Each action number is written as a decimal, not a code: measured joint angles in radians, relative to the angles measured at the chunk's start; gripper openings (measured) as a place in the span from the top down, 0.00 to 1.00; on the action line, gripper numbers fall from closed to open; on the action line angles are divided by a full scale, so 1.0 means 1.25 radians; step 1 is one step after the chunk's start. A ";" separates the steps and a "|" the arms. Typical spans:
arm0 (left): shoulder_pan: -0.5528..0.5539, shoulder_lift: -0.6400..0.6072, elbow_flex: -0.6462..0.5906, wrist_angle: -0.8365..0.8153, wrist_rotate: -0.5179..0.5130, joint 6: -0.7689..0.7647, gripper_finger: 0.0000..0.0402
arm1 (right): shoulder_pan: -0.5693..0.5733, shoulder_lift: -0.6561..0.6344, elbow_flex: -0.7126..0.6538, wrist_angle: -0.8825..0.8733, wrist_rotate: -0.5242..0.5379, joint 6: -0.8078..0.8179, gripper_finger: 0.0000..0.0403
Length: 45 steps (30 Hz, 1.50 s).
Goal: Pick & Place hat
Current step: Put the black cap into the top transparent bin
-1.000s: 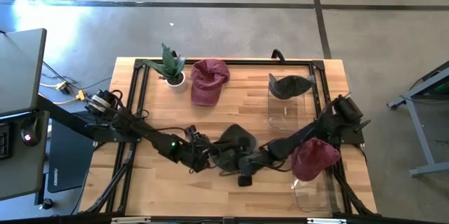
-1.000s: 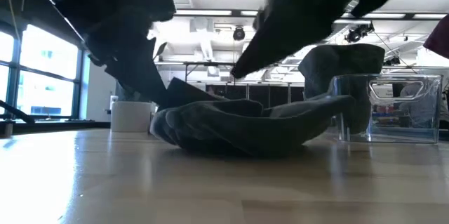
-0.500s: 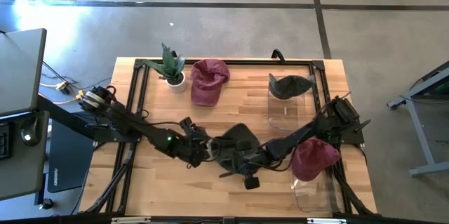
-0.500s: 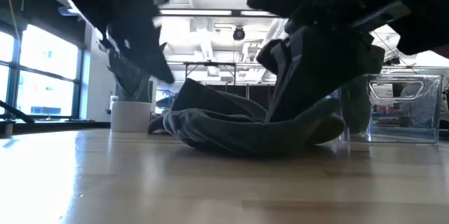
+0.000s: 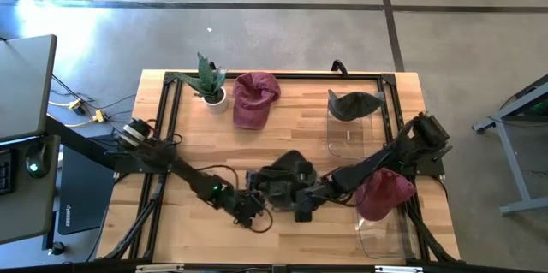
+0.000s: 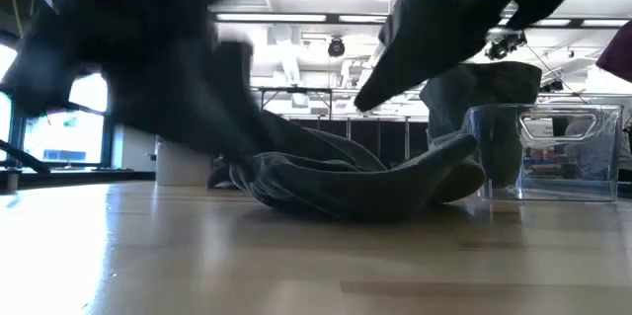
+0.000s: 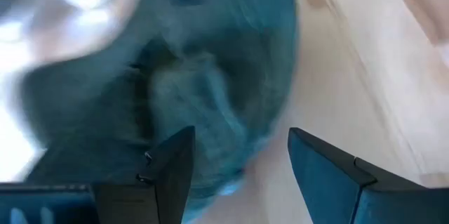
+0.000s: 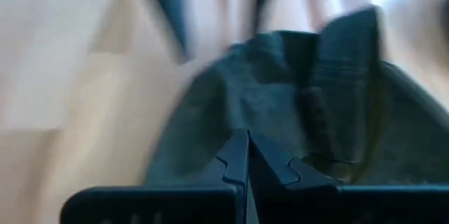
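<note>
A dark hat (image 5: pixel 287 175) lies crumpled on the wooden table near its middle, resting on its cloth (image 6: pixel 346 187). My left gripper (image 5: pixel 261 204) stands open at the hat's near-left side. In the left wrist view its two fingers (image 7: pixel 235 161) frame the hat's cloth (image 7: pixel 203 76) just ahead; blur hides whether they touch it. My right gripper (image 5: pixel 289 198) comes in from the right and is shut, its tips (image 8: pixel 245 140) over the hat. My right gripper's shut fingertips (image 8: pixel 238 147) are above the dark hat's cloth, slanting down from the table's right. No cloth is caught between them. The hat rests on the table.
A maroon hat (image 5: pixel 255 100) and a potted plant (image 5: pixel 208 85) sit at the far side. At the right, one clear bin (image 5: pixel 349 136) carries a dark green hat (image 5: pixel 353 104), and another (image 5: pixel 377 237) carries a maroon hat (image 5: pixel 384 194). Black rails (image 5: pixel 163 119) frame the table.
My left gripper has swung toward the table's near edge and a little right, sinking and rolling about its own line, and now sits at the hat's near-left side. The hat's right part, raised half a second ago, lies lower again.
</note>
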 joint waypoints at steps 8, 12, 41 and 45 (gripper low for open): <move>0.059 0.055 0.021 -0.019 0.141 -0.013 0.45 | -0.139 0.010 -0.148 0.306 -0.162 -0.040 1.00; 0.057 0.059 0.048 -0.050 0.153 0.000 0.45 | -0.193 0.036 -0.199 0.438 -0.256 -0.046 1.00; 0.018 0.098 0.176 -0.323 -0.055 0.040 0.45 | -0.132 -0.078 -0.119 0.186 -0.054 -0.062 0.99; 0.063 0.127 0.181 -0.270 -0.038 0.061 0.46 | -0.100 -0.121 -0.120 0.142 -0.117 -0.080 1.00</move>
